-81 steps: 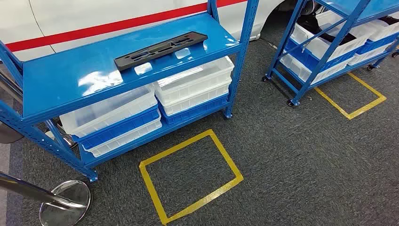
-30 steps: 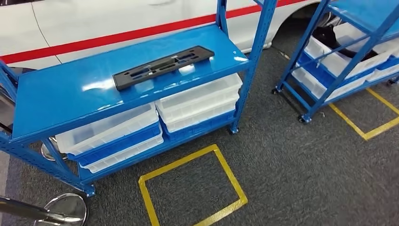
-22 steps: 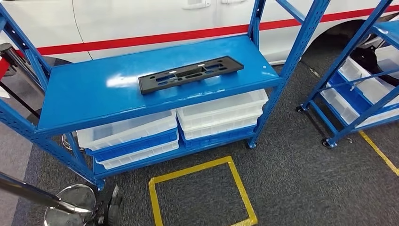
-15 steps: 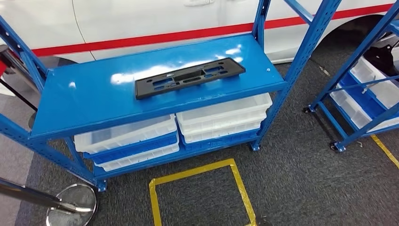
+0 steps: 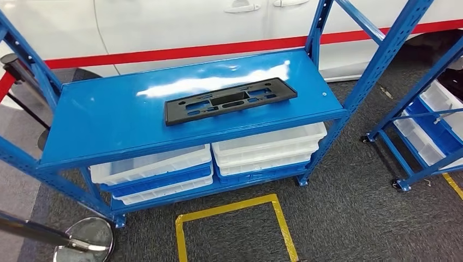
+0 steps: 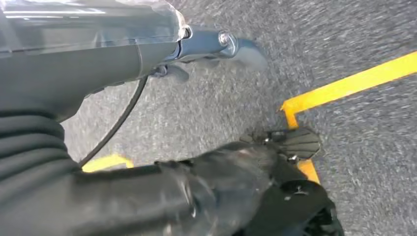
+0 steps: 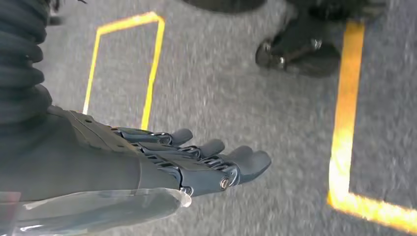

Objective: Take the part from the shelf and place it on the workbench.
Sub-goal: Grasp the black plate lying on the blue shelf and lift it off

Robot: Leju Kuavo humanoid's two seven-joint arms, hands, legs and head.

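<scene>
A long black plastic part (image 5: 232,101) with several cut-outs lies flat on the top board of a blue metal shelf (image 5: 109,120), right of the board's middle and near its front edge. Nothing touches it. My left hand (image 6: 206,46) hangs over grey carpet with its fingers stretched out and nothing in them. My right hand (image 7: 196,157) also hangs above the carpet, fingers straight and apart, holding nothing.
White and blue bins (image 5: 262,150) are stacked under the top board. A yellow tape square (image 5: 235,224) marks the floor in front. A second blue rack (image 5: 420,136) stands at the right, a white car (image 5: 191,27) behind, and a chrome stanchion base (image 5: 84,245) at the lower left.
The whole picture has shifted as the camera moved: the shelf now sits more squarely ahead and lower in view. The black part lies in the same place on the board.
</scene>
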